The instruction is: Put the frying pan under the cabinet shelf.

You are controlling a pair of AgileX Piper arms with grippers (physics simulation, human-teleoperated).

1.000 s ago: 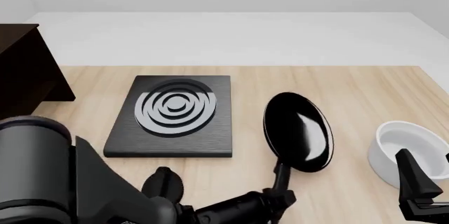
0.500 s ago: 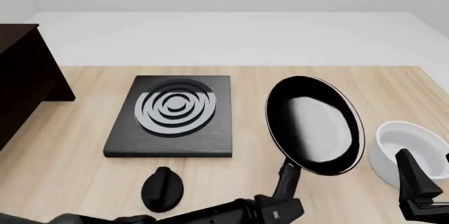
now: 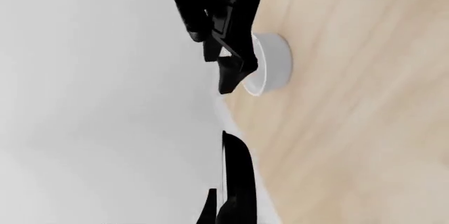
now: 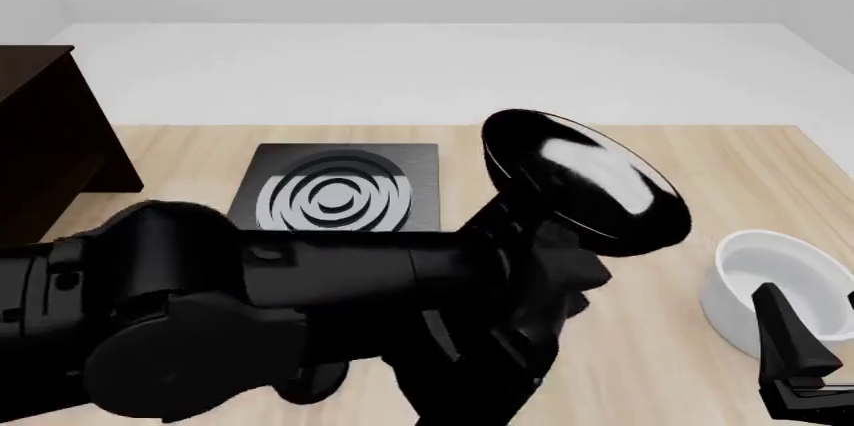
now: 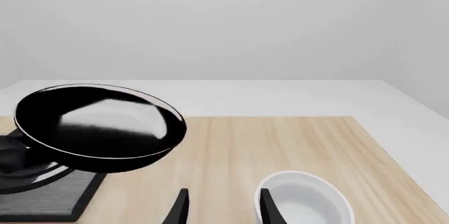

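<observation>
1. The small round glossy black frying pan [image 4: 583, 189] is lifted off the light wooden table [image 4: 694, 176], tilted, in front of my left arm [image 4: 267, 296]; its hollow [image 5: 98, 119] shows only white glare, nothing in it.
2. The white round bowl [image 4: 774, 286] stands at the table's right side and looks empty [image 5: 305, 203].
3. The large very dark brown wooden cabinet shelf [image 4: 47, 146] stands at the far left edge, well apart from the pan.
4. Between the two lies the flat black square stove plate with silver rings [image 4: 340, 196]; the pan hangs just beside its right edge, above the table.
5. My left arm fills the lower front view, covers the stove plate's near part, and hides the pan's handle and my left gripper; I cannot tell whether that gripper is clenched, though the pan rides at its end.
6. My right gripper [image 5: 221, 205] rests near the bowl, fingers [image 4: 787, 346] spread apart, grasping nothing.
7. The left wrist view shows only the pan's thin black edge [image 3: 235, 182], the bowl [image 3: 270, 69] and my right arm [image 3: 224, 24] by it.
</observation>
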